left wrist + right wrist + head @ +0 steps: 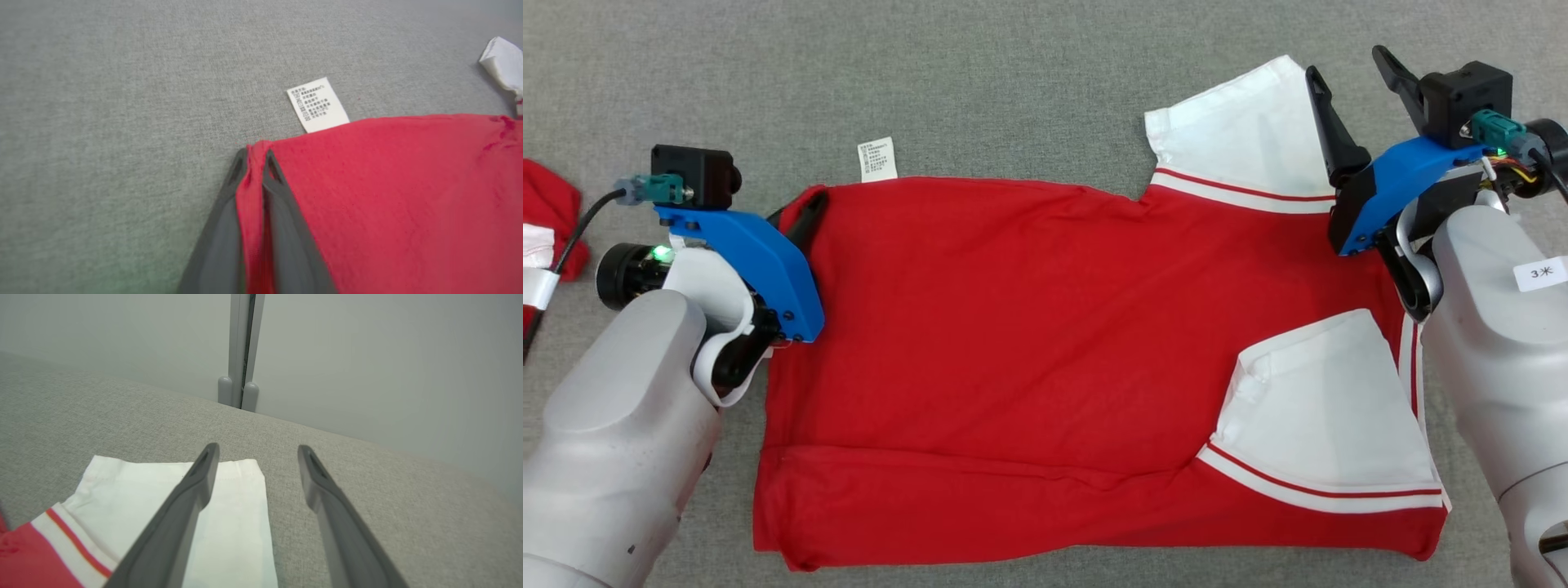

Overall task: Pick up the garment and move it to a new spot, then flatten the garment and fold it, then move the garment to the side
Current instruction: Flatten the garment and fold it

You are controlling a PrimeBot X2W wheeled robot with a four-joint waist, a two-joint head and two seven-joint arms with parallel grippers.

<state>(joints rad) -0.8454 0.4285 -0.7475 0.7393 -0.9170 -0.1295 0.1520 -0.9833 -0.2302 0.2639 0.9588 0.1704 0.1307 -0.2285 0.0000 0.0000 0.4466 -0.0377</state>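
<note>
Left end effector pinches a corner of the red shirt, right end effector gapes over a white sleeve; shirt flat on the tabletop, folding apparently barely started, move aside undone.

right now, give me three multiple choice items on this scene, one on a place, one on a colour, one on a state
1. Where does the care label lie?
A. at the garment's far edge, near the left pincer
B. at the garment's near edge
C. tucked beneath the garment

2. What colour are the sleeves?
A. blue
B. white with a red stripe
C. black

3. How does the left pincer stand?
A. open, holding nothing
B. shut on the garment's corner
C. shut on nothing

Answers: 1 A, it pokes out from the far edge; 2 B, both are white, red-striped; 3 B, red cloth sits pinched between its fingers.
</note>
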